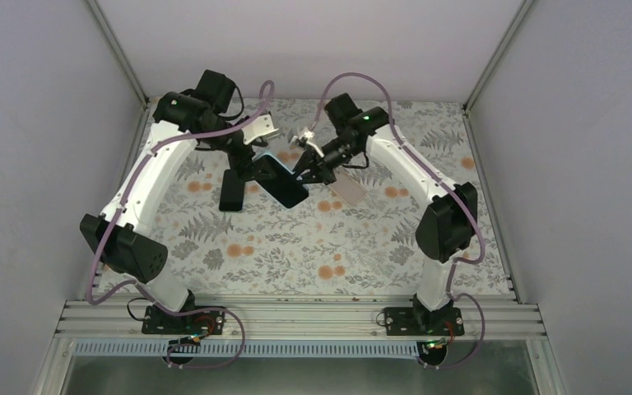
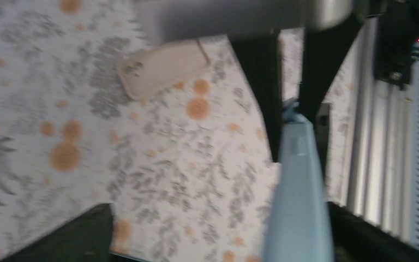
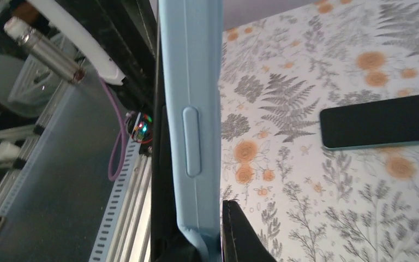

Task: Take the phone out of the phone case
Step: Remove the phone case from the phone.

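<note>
**Cased phone held in the air between both tools, far centre of the table**

You have the light-blue soft phone case (image 3: 191,109) lifted off the floral-patterned table (image 1: 296,263). The black-faced phone (image 1: 284,183) is seated in it, its dark face toward the overhead camera. It hangs tilted, with one end toward each arm.

Your left tool (image 1: 249,167) is open around the end nearer the left arm. The left wrist view is blurred, but it shows the case's edge between the tool's widely spread fingers. Your right tool (image 1: 304,173) is closed on the opposite end. In its wrist view the case's long edge, with the raised side button (image 3: 191,141), runs straight up from between the fingers (image 3: 241,236).

Low down, both flanks are tight. A second black slab-shaped phone (image 1: 232,191) lies flat on the table just beside the left tool. A beige phone case (image 1: 347,188) lies flat just beside the right tool. From overhead, neither appears to touch the held case.

The widest open run of table is on your near side, between the held case and the ribbed aluminium rail (image 1: 296,317) where the arm bases are bolted. Pale enclosure walls (image 1: 33,164) stand along the left, right and far edges. The far wall is near, behind both wrists.
</note>
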